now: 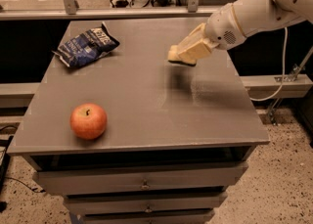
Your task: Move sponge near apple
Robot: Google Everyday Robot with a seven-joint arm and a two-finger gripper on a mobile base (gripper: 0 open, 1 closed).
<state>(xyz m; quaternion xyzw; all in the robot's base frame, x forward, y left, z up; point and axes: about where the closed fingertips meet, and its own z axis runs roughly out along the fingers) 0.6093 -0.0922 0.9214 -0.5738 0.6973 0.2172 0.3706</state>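
Crumpled blue chip bag (86, 46) near the grey table's (146, 115) far left corner; drawers (142, 181) under the front edge; gripper (190, 51) clasping sponge (179, 57) near the right edge.
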